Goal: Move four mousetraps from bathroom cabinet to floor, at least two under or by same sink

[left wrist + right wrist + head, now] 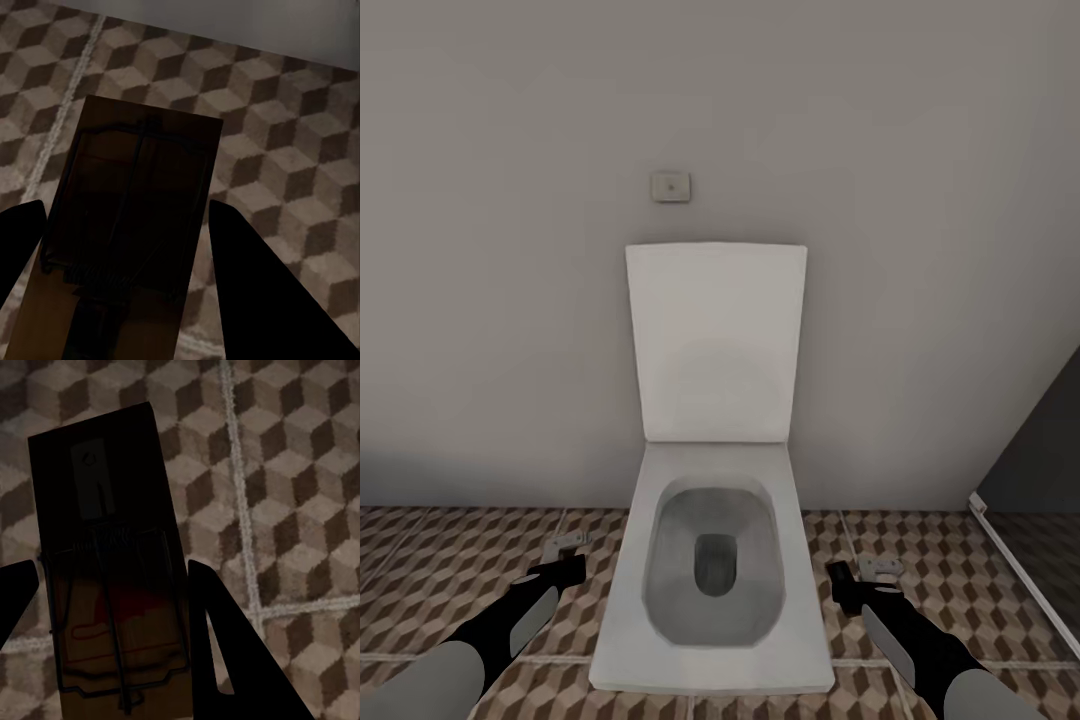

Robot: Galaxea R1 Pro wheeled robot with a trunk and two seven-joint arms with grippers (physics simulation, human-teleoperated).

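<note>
Both arms reach in from the bottom corners of the head view, grey forearms ending in black wrists. At about 7 o'clock the left claw (pixel 567 548) hangs over the bathroom floor (pixel 450 570), and at about 5 o'clock the right claw (pixel 875 575) hangs over the same cube-patterned tiles. Each carries a small pale piece at its tip, too small here to make out. Between them at 6 o'clock stands a white toilet (pixel 710 600), its lid (pixel 715 340) raised against the grey wall (pixel 510 300). A small square wall plate (pixel 671 187) sits at 12 o'clock above the lid. At 4 o'clock a dark panel with a white frame (pixel 1020 570) slants down to the tiles.

Left wrist view: two dark fingers (pixel 262 285) flank a mousetrap (pixel 135 225), a shadowed wooden board with wire bars, and close narrowly on its edges. Beyond it lie the cube tiles, a pale grout line (pixel 71 82) at 11 o'clock and the grey wall base at 12 o'clock.

Right wrist view: the dark fingers (pixel 232 660) clamp a second mousetrap (pixel 112 570), its spring coil across the middle and a red patch toward 6 o'clock. Grout lines cross at 4 o'clock on the tiles behind.
</note>
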